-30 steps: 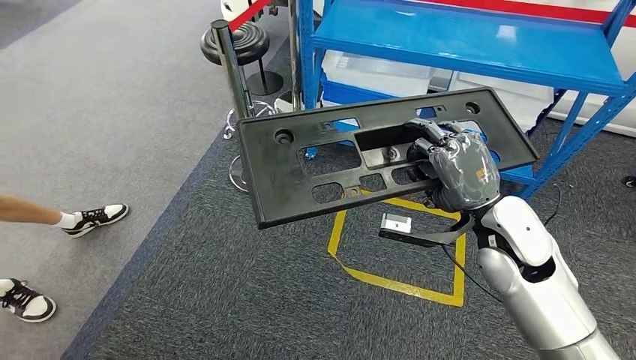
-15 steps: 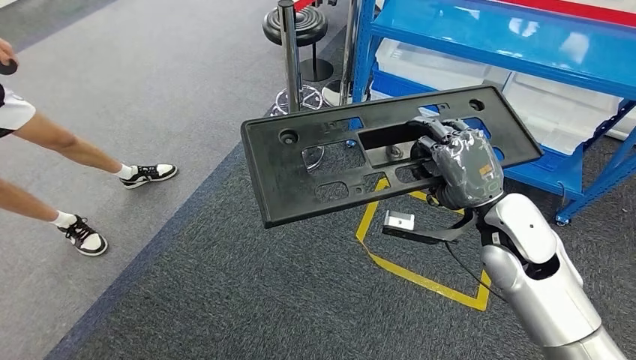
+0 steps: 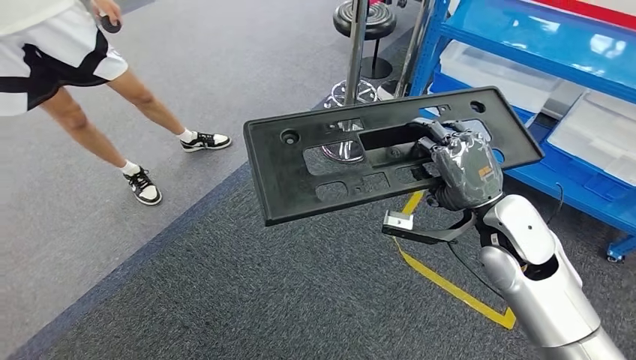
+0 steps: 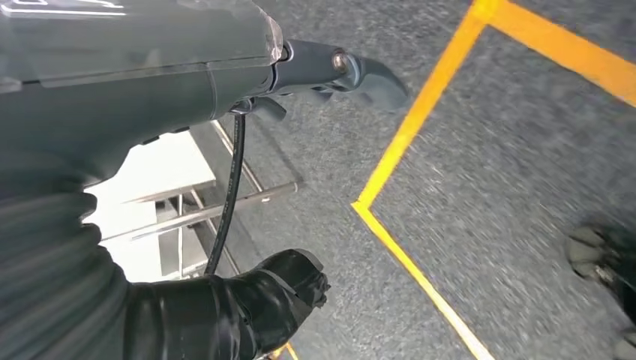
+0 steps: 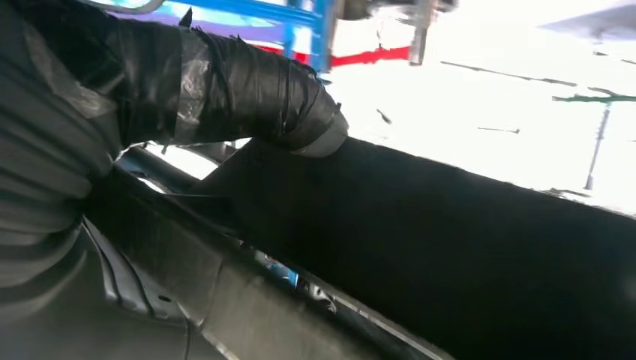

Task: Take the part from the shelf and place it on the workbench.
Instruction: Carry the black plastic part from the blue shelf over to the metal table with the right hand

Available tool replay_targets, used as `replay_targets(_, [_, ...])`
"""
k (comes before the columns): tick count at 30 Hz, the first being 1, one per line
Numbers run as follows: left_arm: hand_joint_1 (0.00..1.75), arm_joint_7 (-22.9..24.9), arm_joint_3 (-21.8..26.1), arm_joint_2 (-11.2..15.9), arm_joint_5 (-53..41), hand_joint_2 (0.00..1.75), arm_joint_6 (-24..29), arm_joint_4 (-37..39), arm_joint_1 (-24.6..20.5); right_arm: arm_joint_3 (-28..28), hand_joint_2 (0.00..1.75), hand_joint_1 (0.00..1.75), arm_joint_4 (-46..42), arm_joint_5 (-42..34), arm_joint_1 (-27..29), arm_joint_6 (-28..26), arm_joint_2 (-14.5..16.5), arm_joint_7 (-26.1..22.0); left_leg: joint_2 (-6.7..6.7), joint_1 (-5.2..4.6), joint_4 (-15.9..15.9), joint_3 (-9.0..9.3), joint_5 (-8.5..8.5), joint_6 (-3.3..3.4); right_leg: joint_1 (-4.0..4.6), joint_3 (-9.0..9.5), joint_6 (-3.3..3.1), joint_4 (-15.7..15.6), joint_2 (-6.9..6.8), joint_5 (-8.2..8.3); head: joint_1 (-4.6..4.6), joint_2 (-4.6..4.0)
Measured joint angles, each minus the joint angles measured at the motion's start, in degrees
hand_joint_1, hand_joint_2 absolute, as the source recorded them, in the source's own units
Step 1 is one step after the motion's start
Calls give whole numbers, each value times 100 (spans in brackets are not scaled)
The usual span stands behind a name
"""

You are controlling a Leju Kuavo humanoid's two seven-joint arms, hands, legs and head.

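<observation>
Gripping the black part [image 3: 337, 154] through one of its cut-outs, the right hand [image 3: 459, 166] holds it up over the dark carpet [image 3: 247, 300], fingers curled tight around the plastic; most of the panel stretches out to the hand's left, nearly flat. The blue shelf [image 3: 540, 45] stands just beyond the hand, a yellow floor line [image 3: 450, 285] lies below it, and a person [image 3: 75, 60] stands well off to its left. The left hand [image 4: 247, 300] hangs above the carpet holding nothing, thumb apart from the dark fingers.
</observation>
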Motion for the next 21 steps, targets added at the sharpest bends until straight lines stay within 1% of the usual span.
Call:
replay_targets(1, [0,3,1,1,0,175,-9,-3,17,2,175,175,2,7,1,-2,-2,3,-64,6,-24,-40,69,47,-13,-9,44,18,91,-38,2,0])
replay_targets(2, [0,8,1,2,0,175,-15,-6,26,3,175,175,4,11,3,-4,-8,4,-120,14,-46,-88,147,97,-22,-41,76,108,269,-180,4,0])
replay_targets(3, [0,11,0,0,0,175,-21,-9,25,2,175,175,7,15,6,-8,-20,6,-177,21,-61,-157,231,143,-25,-101,95,308,499,-430,8,0])
replay_targets(4, [0,13,-1,-2,0,175,-24,-10,15,2,175,175,9,17,9,-11,-36,7,-236,10,-55,-245,306,177,-21,-169,96,592,721,-734,9,0])
replay_targets(5, [0,14,-1,-2,0,175,-26,-11,3,2,175,175,14,19,12,-13,-51,8,-306,-5,-45,-343,381,206,-11,-234,80,927,839,-1010,10,0])
replay_targets(6, [0,15,-1,-2,0,175,-27,-11,-4,3,175,175,19,19,18,-14,-63,9,-385,-22,-30,-451,456,221,1,-263,63,1220,888,-1168,9,0])
replay_targets(7, [0,15,-1,-2,0,175,-28,-11,-4,4,175,175,23,20,25,-14,-68,9,-465,-36,-10,-557,526,224,11,-230,42,1382,906,-1183,9,0])
replay_targets(8, [0,15,-1,-2,0,175,-28,-11,0,5,175,175,26,20,31,-14,-69,9,-548,-46,19,-667,594,221,22,-117,16,1375,917,-1078,8,0])
replay_targets(9, [0,16,0,-2,0,175,-28,-11,4,5,175,175,27,20,36,-15,-69,9,-627,-50,53,-772,656,211,33,80,-14,1186,944,-915,8,0])
replay_targets(10, [0,16,0,-3,0,175,-28,-11,8,4,175,175,27,20,35,-16,-70,9,-700,-47,93,-869,712,198,40,332,-53,853,1040,-812,7,0])
replay_targets(11, [0,16,-1,-5,0,175,-28,-11,6,3,175,175,27,19,36,-17,-72,9,-773,-52,133,-955,766,179,46,587,-87,472,1177,-787,7,0])
replay_targets(12, [0,16,-1,-7,0,175,-28,-11,5,-1,175,175,26,20,36,-21,-77,9,-840,-55,157,-1016,820,156,52,770,-110,176,1289,-816,7,0])
replay_targets(13, [0,16,-1,-8,0,175,-28,-13,6,-3,175,175,26,20,36,-24,-81,9,-909,-56,165,-1058,878,127,61,872,-125,-15,1363,-874,7,0])
replay_targets(14, [0,16,-1,-9,0,175,-28,-14,11,-5,175,175,26,20,38,-27,-84,9,-982,-62,156,-1083,940,94,72,898,-128,-85,1352,-886,9,0])
replay_targets(15, [0,16,-1,-7,0,175,-28,-16,22,-5,175,175,26,21,36,-29,-85,9,-1050,-61,130,-1102,1006,60,57,864,-141,-93,1273,-846,10,0])
replay_targets(16, [0,16,0,-8,0,175,-33,-17,36,-2,175,175,26,21,29,-30,-83,9,-1035,-63,141,-1134,1003,31,40,830,-163,-112,1183,-792,10,0])
replay_targets(17, [0,16,1,-10,0,175,-38,-18,46,0,175,175,26,21,25,-31,-81,9,-931,-61,230,-1186,880,-3,23,780,-202,-133,1094,-727,2,0])
replay_targets(18, [0,16,1,-10,0,175,-43,-19,51,1,175,175,26,21,22,-32,-80,9,-777,-49,420,-1262,650,-42,6,719,-238,-154,998,-657,-8,0])
replay_targets(19, [0,12,0,-12,0,175,-49,-19,49,1,175,175,26,21,18,-33,-80,10,-593,-26,730,-1350,328,-85,14,657,-261,-158,906,-595,-18,0])
replay_targets(20, [0,-10,-1,-11,0,175,-57,-20,41,-1,175,175,25,26,20,-33,-80,14,-471,8,1104,-1440,31,-137,18,583,-275,-159,823,-542,-27,0])
replay_targets(21, [0,-54,-1,-10,0,175,-75,-20,35,-2,175,175,25,34,19,-33,-80,21,-414,45,1465,-1506,-139,-185,18,507,-262,-156,739,-492,-27,0])
